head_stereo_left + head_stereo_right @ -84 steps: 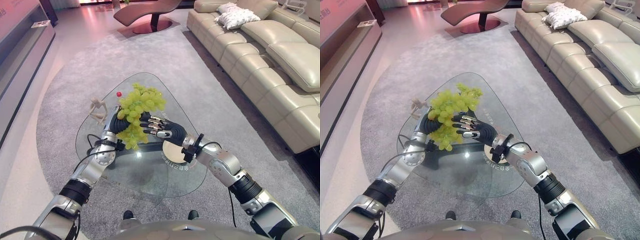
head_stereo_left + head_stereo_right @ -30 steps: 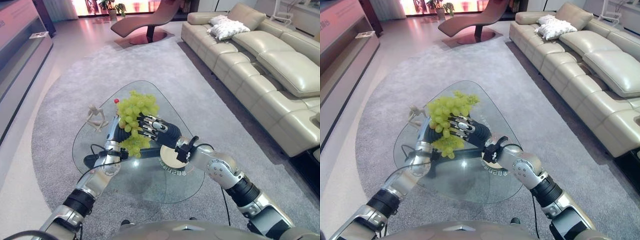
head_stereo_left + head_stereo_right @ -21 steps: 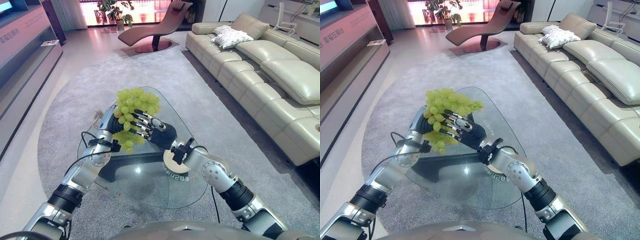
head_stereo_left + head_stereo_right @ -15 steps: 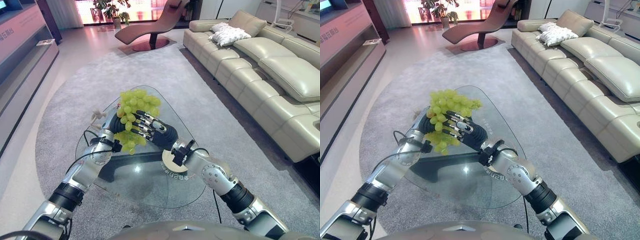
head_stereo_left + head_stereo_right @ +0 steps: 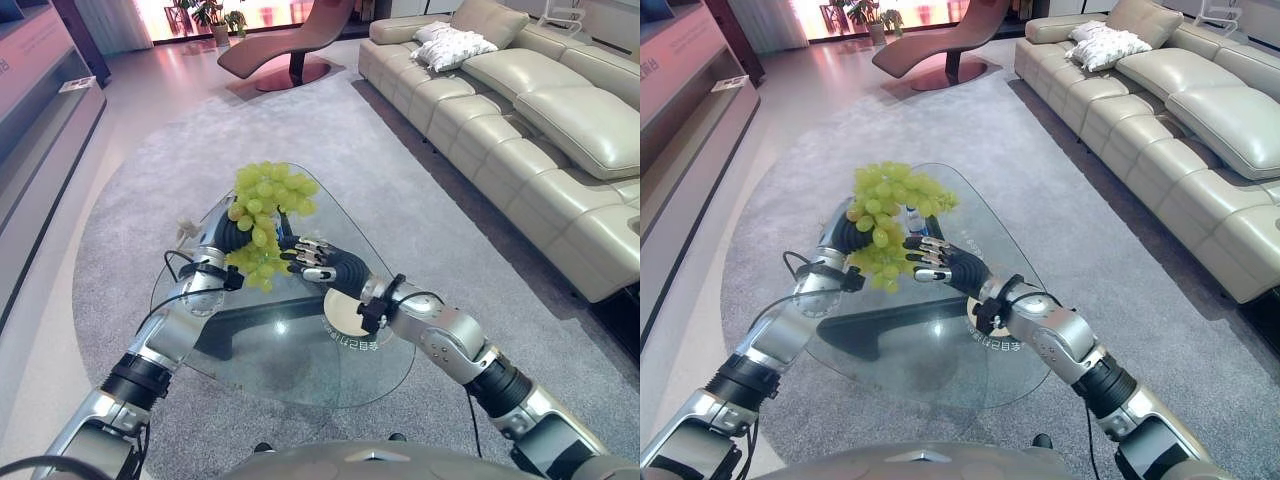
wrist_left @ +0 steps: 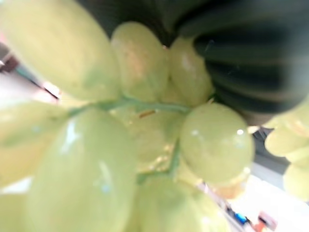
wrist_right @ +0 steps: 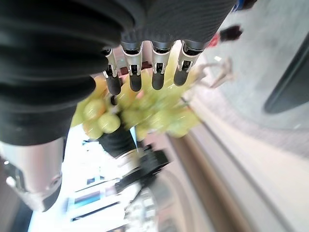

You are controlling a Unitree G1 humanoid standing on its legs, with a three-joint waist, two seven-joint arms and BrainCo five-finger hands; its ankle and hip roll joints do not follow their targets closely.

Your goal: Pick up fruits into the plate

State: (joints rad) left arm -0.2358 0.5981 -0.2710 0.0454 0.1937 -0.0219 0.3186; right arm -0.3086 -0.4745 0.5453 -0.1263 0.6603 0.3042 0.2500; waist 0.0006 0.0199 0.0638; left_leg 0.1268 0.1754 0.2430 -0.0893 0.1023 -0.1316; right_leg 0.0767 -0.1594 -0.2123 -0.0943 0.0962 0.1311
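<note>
Transport looks like the step in hand: the left robot hand (image 5: pixel 232 232) grips a large bunch of green grapes (image 5: pixel 265 205) and holds it up above the clear glass table (image 5: pixel 300 360). The right robot hand (image 5: pixel 318 263) is just beside the bunch with fingers relaxed, not gripping. A small round pale plate (image 5: pixel 345 312) lies just behind that wrist, so the bunch should next be carried across and lowered there. Grey carpet (image 5: pixel 140 170) and a cream leather sofa (image 5: pixel 520 110) surround the table.
</note>
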